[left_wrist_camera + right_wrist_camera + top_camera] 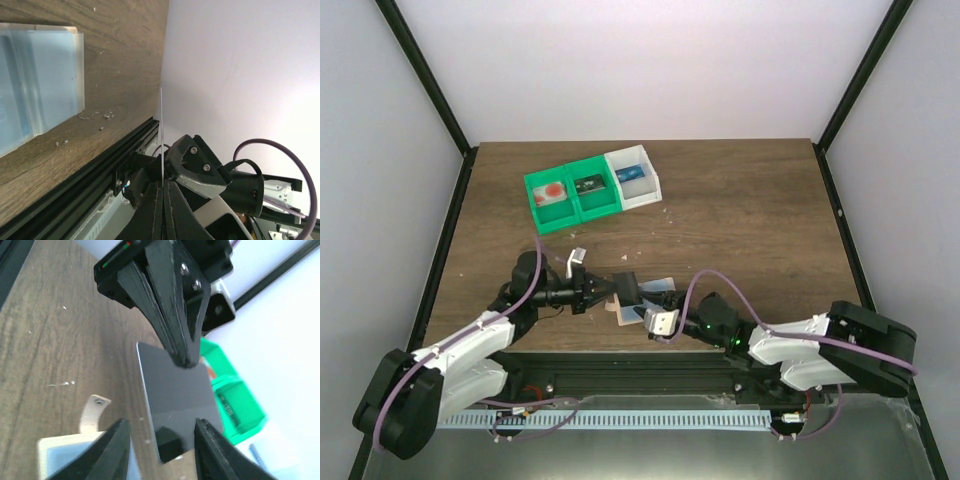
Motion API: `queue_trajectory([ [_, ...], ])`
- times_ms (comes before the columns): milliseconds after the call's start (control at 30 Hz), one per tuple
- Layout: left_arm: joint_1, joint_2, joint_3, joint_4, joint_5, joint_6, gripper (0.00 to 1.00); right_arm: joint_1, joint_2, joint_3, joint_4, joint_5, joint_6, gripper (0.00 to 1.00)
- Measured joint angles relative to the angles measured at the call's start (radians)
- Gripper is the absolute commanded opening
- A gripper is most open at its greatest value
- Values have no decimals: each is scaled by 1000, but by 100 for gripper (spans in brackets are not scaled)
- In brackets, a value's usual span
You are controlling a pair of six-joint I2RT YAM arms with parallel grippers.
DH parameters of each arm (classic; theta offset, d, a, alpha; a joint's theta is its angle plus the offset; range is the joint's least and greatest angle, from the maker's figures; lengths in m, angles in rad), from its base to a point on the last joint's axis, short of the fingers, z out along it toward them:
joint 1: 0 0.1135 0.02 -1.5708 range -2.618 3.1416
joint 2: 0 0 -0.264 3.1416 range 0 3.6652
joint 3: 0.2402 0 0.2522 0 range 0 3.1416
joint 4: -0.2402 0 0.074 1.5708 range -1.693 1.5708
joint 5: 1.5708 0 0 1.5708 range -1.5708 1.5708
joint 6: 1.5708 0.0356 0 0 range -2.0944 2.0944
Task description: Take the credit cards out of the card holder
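In the overhead view the lower centre is crowded. The left gripper (608,291) and right gripper (656,322) overlap there. The tan card holder (616,313) is mostly hidden beneath them, and what is held cannot be read.

The right wrist view shows it plainly. A grey card (175,400) is pinched at its upper edge by the closed left gripper. The holder is seen lying on the table (740,220), cut off at the lower left corner. The right fingers (117,450) are spread apart at the bottom edge with nothing clamped, and the card's lower end appears between them.

In the left wrist view the grey card is reduced to a thin edge-on line. The light blue card (40,85) holder is also seen there, flat on the wood at upper left and cropped by the frame.
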State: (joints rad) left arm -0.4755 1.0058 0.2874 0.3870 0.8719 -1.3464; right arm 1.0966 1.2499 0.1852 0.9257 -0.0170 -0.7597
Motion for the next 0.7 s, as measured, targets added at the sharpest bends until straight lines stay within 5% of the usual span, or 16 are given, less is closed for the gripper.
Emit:
queue_trajectory([
  [133,0,14,0,-9,9,0,0,24,34,-1,85,19,-54,1],
  [200,1,17,0,-8,12,-4,0,36,43,-5,112,29,-77,1],
  [400,2,18,2,-8,11,0,59,44,13,-6,110,51,-48,1],
  [700,3,-150,150,-246,-190,264,79,46,-292,108,-201,154,480,1],
])
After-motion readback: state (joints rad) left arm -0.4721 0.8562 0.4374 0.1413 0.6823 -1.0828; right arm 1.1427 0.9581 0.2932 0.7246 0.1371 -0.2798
